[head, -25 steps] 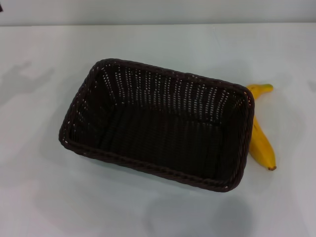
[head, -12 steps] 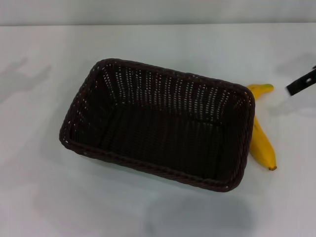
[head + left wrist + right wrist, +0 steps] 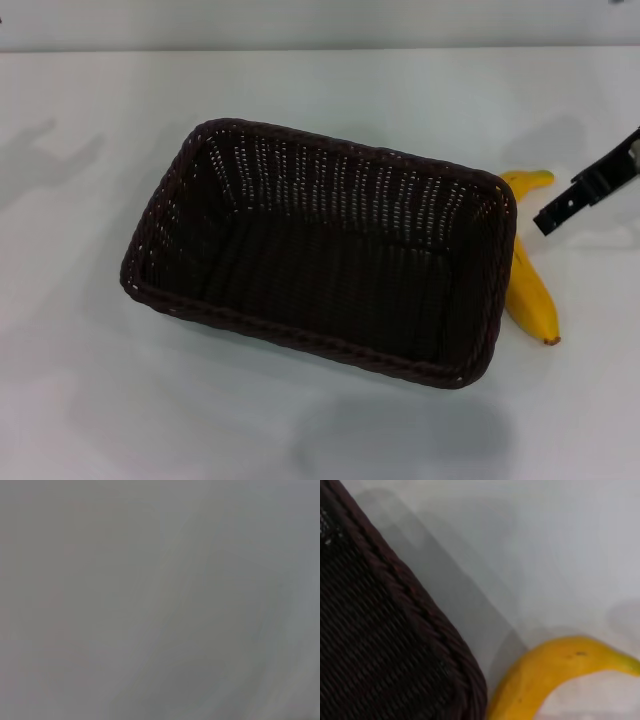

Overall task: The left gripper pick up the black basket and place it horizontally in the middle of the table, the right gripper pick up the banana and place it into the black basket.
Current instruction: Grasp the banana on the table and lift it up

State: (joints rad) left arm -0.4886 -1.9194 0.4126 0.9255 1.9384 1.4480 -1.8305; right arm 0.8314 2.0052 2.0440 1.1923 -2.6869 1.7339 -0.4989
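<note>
Black basket (image 3: 320,255) is lying on the white table (image 3: 90,400), roughly central, mouth up, its long axis running slightly askew from the table's front edge. Nothing is being held inside it. No gripper is touching it, so the basket step is judged either done or close to done; whether the slight skew counts as "horizontal" cannot be settled from here.

Banana (image 3: 528,285) is lying flat on the table just outside the basket's right short wall, touching or very nearly touching the braided rim, stem end pointing away from the robot, dark tip toward it. In the right wrist view the banana (image 3: 555,675) is seen curving right beside the basket's corner (image 3: 395,630), with no clear gap between them. That closeness is judged to be the awkward part: little room is being left on the basket side for a finger to slip in, so a grasp from above across the banana's width, away from the wall, is likely being called for.

Right gripper (image 3: 590,185) is hanging at the right edge of the head view, above the table and apart from the banana, near its stem end. Only one dark finger-like part is showing, so whether the jaws are apart or together cannot be told. It is judged to be approaching for the pick.

Left gripper is not being seen in any view; its wrist camera is showing only blank grey.
</note>
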